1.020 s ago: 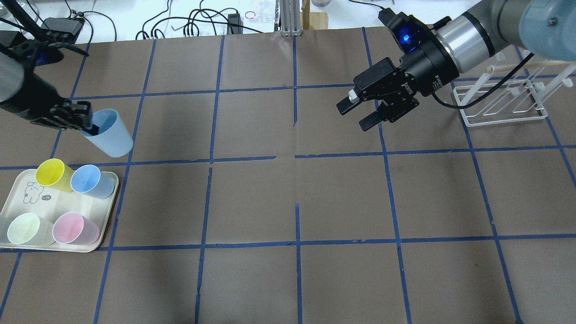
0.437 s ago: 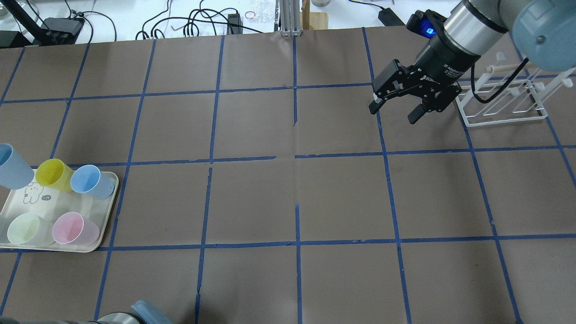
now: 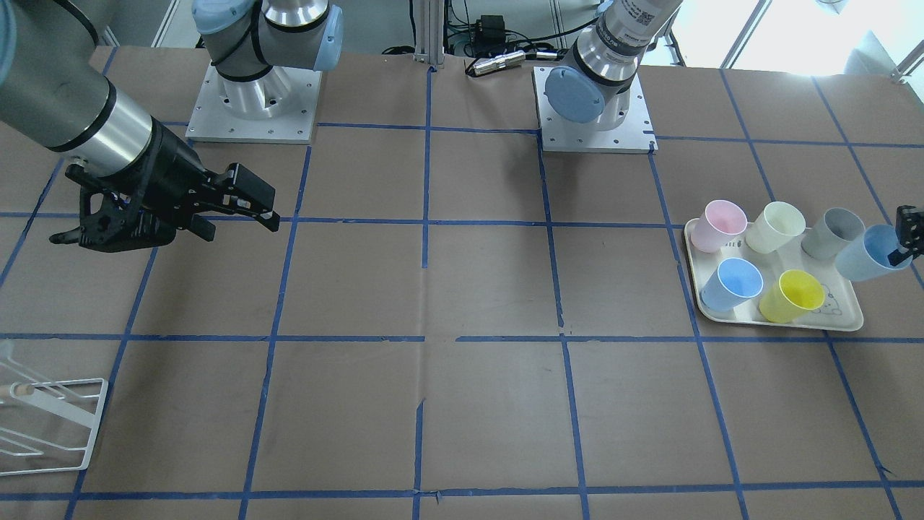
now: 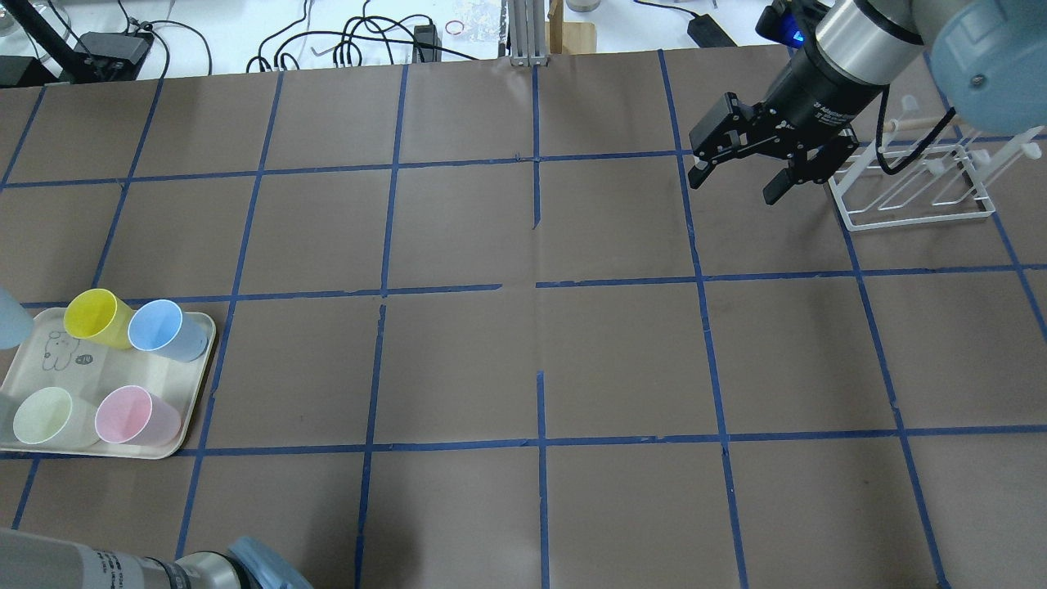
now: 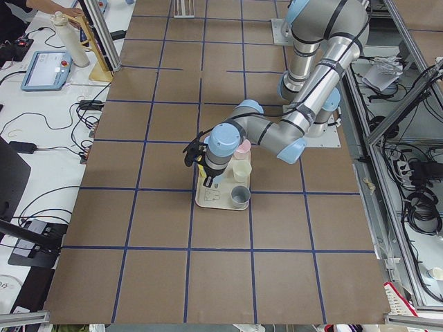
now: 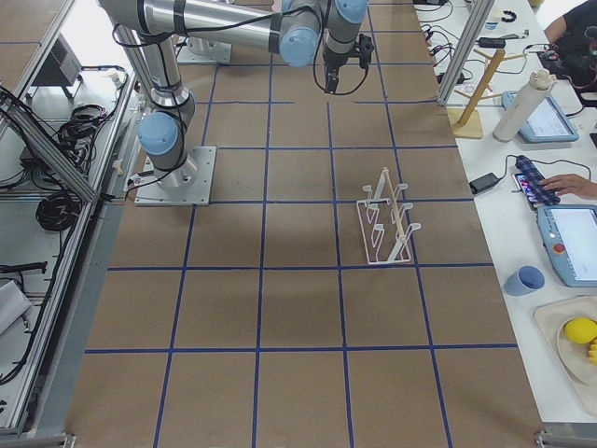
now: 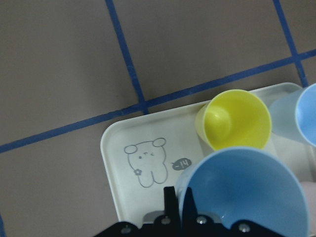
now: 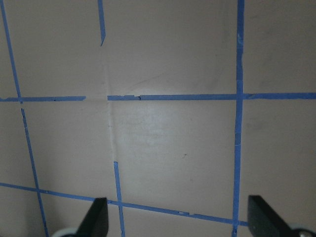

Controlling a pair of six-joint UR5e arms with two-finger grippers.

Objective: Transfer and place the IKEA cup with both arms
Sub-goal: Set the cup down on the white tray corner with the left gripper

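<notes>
The IKEA cup (image 3: 863, 254) is hanging tilted at the outer end of the tray (image 3: 841, 310), just beside the grey cup (image 3: 830, 232) and near the yellow cup (image 3: 790, 296). Its base is not yet touching the tray. The left gripper (image 3: 900, 248) is pinching its wall, one finger inside the rim and one outside. Over the last second it has been carrying the cup from the open table across to this end of the tray. Meanwhile the right gripper (image 4: 734, 186), jaws wide apart and holding nothing, has been pulling back toward the wire rack (image 4: 920, 218). That suggests the transfer between arms is over and only setting the cup down and letting go remains.
</notes>
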